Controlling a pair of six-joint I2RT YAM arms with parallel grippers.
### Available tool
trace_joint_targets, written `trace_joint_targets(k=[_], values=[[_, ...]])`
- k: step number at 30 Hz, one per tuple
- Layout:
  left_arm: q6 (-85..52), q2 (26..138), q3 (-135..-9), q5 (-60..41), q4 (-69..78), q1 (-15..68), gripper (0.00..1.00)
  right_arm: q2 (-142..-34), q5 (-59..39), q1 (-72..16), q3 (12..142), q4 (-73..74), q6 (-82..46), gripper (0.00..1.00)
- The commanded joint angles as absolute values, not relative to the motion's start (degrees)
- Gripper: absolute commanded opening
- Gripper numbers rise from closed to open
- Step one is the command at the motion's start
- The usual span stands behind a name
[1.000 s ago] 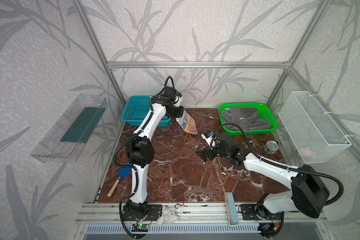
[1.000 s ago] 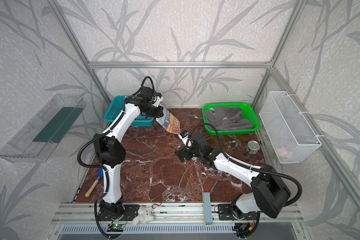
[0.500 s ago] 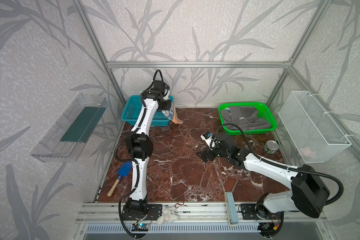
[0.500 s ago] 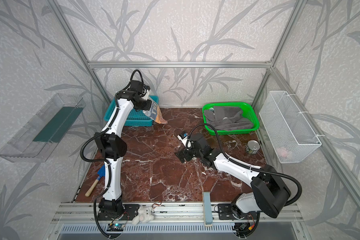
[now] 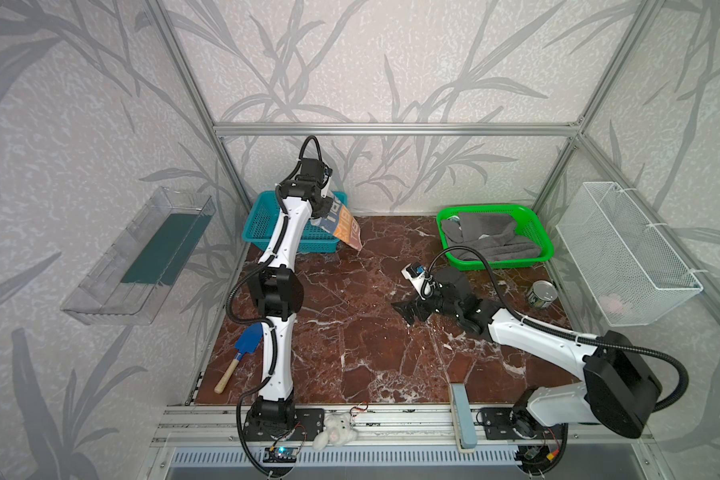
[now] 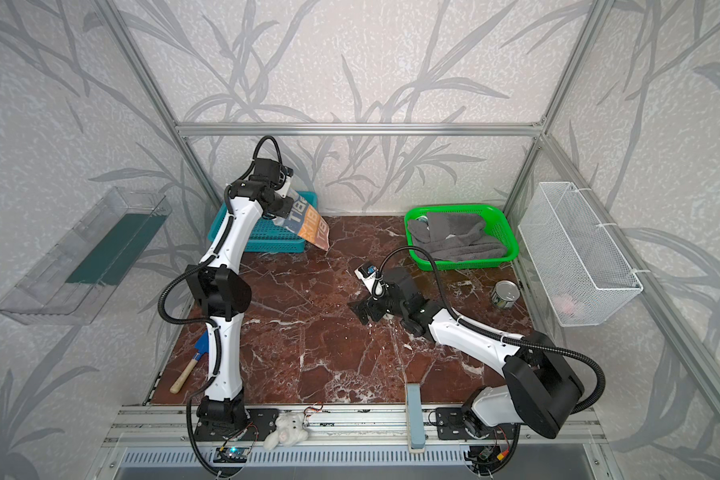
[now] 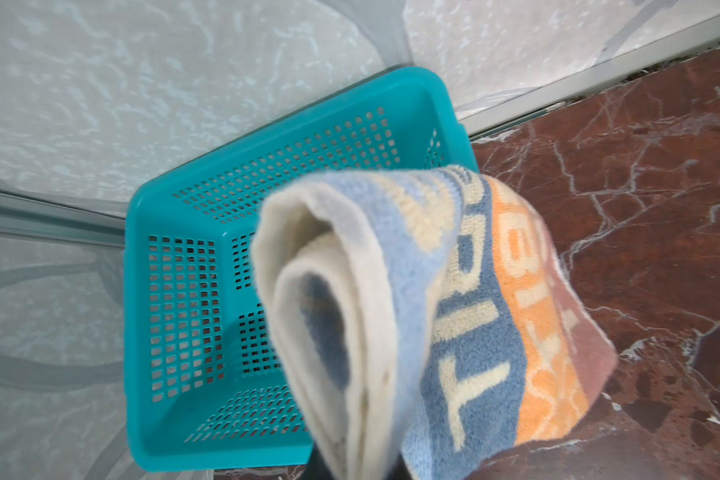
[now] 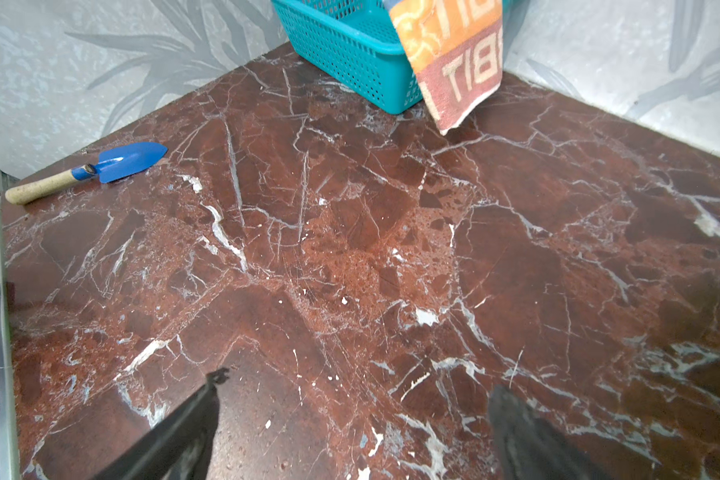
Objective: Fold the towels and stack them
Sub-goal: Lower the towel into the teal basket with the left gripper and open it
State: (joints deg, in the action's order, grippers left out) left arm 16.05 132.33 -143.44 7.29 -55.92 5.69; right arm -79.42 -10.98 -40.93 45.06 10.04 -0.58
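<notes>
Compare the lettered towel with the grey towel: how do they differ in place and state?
The lettered towel hangs folded from the shut left hand, near the teal basket; the grey towel lies crumpled in the green basket. The lettered towel is orange, blue and white; the grey towel is dark grey. Neither lies on the table.

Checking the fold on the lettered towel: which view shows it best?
Left wrist view: the lettered towel is large in the middle of the frame, folded layers edge-on. Both top views show it small, hanging in the air beside the teal basket. Right wrist view catches only its lower end.
</notes>
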Motion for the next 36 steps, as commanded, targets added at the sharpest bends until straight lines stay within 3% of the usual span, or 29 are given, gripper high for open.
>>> trace_joint_targets(k=[1, 8, 19, 36], values=[[18.6, 133.7, -145.4, 9.4, -54.5, 4.1, 0.0, -78.0, -10.9, -41.1, 43.4, 18.1, -0.8, 0.99], [18.7, 136.2, -145.5, 8.5, -52.2, 1.5, 0.0, -79.7, -11.1, -41.2, 45.1, 18.4, -1.2, 0.99], [23.4, 141.1, -140.7, 19.4, -43.1, 0.9, 0.0, -81.8, -11.2, -41.3, 47.5, 16.0, -1.2, 0.99], [23.8, 146.1, -138.2, 17.9, -36.7, -3.4, 0.0, -84.7, -10.8, -41.3, 49.6, 16.4, -1.8, 0.99]])
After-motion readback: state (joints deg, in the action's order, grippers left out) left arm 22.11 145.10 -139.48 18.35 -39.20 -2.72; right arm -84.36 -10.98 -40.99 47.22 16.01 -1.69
